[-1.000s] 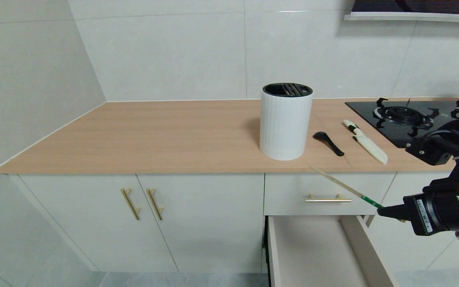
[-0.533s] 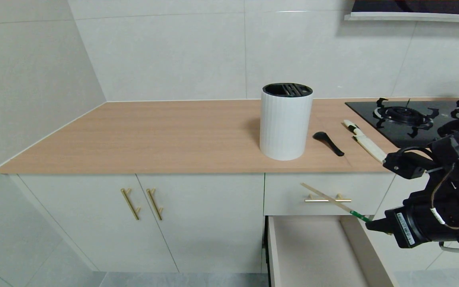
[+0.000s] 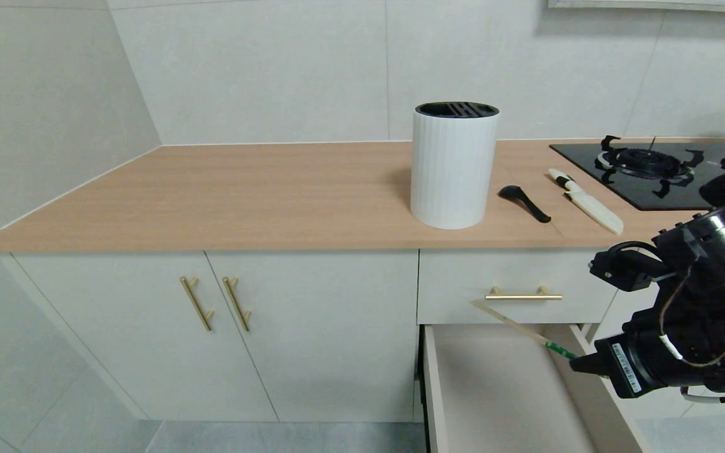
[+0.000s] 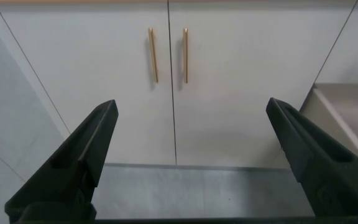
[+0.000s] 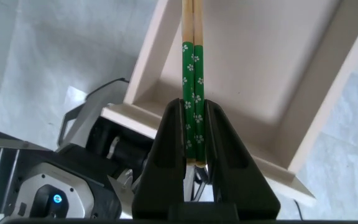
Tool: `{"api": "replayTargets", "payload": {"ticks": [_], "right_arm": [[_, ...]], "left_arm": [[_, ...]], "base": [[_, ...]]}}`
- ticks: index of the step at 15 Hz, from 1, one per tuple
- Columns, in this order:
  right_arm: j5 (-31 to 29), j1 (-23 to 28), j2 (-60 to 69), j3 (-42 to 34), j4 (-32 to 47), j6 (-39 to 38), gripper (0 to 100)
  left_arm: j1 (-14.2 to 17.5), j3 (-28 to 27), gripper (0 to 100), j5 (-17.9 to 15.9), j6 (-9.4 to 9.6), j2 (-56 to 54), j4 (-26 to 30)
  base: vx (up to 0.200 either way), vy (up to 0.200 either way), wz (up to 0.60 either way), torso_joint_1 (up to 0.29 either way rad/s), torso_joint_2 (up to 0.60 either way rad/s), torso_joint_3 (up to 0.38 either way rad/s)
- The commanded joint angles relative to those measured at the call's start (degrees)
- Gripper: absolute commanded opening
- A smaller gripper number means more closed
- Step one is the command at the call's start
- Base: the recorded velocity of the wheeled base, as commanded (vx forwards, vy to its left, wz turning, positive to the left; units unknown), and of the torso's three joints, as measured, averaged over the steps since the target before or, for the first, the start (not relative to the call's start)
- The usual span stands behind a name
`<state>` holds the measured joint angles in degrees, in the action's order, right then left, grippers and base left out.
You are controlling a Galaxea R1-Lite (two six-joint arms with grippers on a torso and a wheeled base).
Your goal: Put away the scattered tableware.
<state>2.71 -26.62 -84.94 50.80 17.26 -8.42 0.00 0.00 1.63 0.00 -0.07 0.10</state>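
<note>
My right gripper (image 3: 579, 363) is shut on a pair of wooden chopsticks (image 3: 513, 328) with green floral ends (image 5: 191, 81). It holds them slanted over the open drawer (image 3: 494, 396) below the counter, their tips pointing toward the drawer front above. In the right wrist view my right gripper (image 5: 192, 134) clamps the green part, with the drawer's pale inside (image 5: 260, 68) beneath. On the counter lie a black spoon (image 3: 524, 202) and a white knife (image 3: 586, 209), right of a white ribbed utensil holder (image 3: 454, 167). My left gripper (image 4: 191, 155) is open, facing the cabinet doors (image 4: 169, 68) low down.
A black gas hob (image 3: 649, 173) sits at the counter's right end. A shut drawer with a gold handle (image 3: 523, 295) is above the open one. Two cabinet doors with gold handles (image 3: 211, 302) stand to the left. The wooden counter (image 3: 243, 195) is bare on its left.
My right gripper has come down and to the left with the chopsticks, only a little. The head camera has tilted, shifting the whole scene.
</note>
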Motion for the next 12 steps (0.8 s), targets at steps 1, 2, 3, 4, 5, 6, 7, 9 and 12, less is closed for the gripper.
{"api": "replayTargets", "payload": {"ticks": [1,2,3,4,5,6,7,9,12], "right_arm": [[0.02,-0.01,-0.84,0.0,-0.04,-0.01,0],[0.02,-0.01,-1.1,0.0,-0.04,-0.01,0],[0.02,-0.09,-1.19,0.0,-0.04,-0.01,0],[0.02,-0.01,-1.45,0.0,-0.04,-0.01,0],[0.02,-0.09,-1.63,0.0,-0.04,-0.01,0],[0.02,-0.09,-1.8,0.0,-0.12,-0.01,0],[0.02,-0.09,-1.8,0.0,-0.47,-0.01,0],[0.02,-0.09,-2.42,-0.88,-2.23,-0.01,0],[0.02,-0.09,-3.12,-1.84,-4.61,-0.01,0]], "left_arm": [[0.0,0.0,100,0.04,0.0,0.07,-0.01],[0.0,0.0,100,0.04,0.0,0.07,-0.01],[0.0,0.0,100,0.04,0.0,0.07,-0.01],[0.0,0.0,100,0.04,0.0,0.07,-0.01],[0.0,0.0,100,0.04,0.0,0.07,-0.01],[0.0,0.0,100,0.04,0.0,0.07,-0.01],[0.0,0.0,100,0.04,0.0,0.07,-0.01],[0.0,0.0,100,0.04,0.0,0.07,-0.01],[0.0,0.0,100,0.04,0.0,0.07,-0.01]], "base": [[0.0,0.0,0.0,-0.188,0.48,0.305],[0.0,0.0,0.0,-0.183,0.48,0.3],[0.0,0.0,0.0,-0.168,0.48,0.3],[0.0,0.0,0.0,-0.178,0.47,0.315],[0.0,0.0,0.0,-0.159,0.47,0.286],[0.0,0.0,0.0,-0.163,0.47,0.29],[0.0,0.0,0.0,-0.159,0.47,0.305],[0.0,0.0,0.0,-0.144,0.46,0.31],[0.0,0.0,0.0,-0.119,0.46,0.325]]}}
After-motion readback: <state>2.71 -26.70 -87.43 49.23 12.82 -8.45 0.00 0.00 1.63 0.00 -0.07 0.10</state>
